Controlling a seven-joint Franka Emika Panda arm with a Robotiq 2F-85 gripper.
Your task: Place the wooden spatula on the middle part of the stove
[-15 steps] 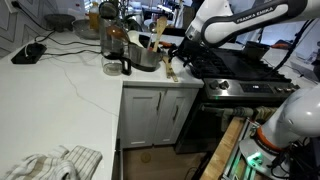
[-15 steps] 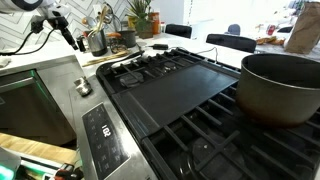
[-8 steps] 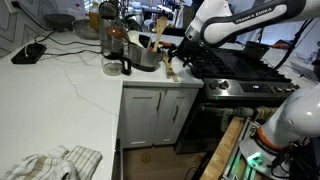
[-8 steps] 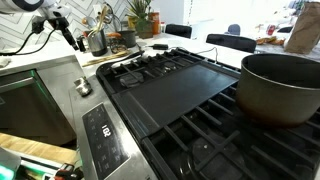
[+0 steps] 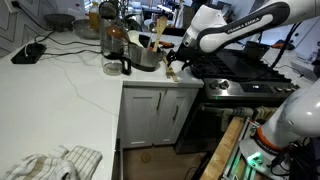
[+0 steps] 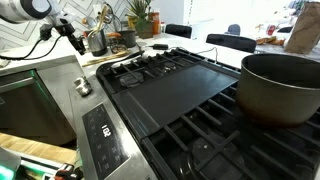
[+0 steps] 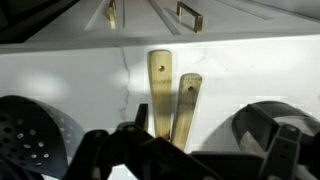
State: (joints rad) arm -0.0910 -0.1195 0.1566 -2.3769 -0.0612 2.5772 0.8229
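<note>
Black end effector [image 5: 172, 63] on the white arm hangs low over the white stone table [image 5: 70, 85], right of centre in the frame, just left of the wide black-topped gas stove [image 5: 240, 72] with its steel front. Its jaws are wide apart. In the wrist view, two pale wooden utensil handles [image 7: 160, 90] lie side by side on the table, their lower ends hidden behind the end effector [image 7: 165, 150]; which one is the spatula is unclear. In an exterior view, a large dark round pot [image 6: 282, 88] sits on the stove's right side.
</note>
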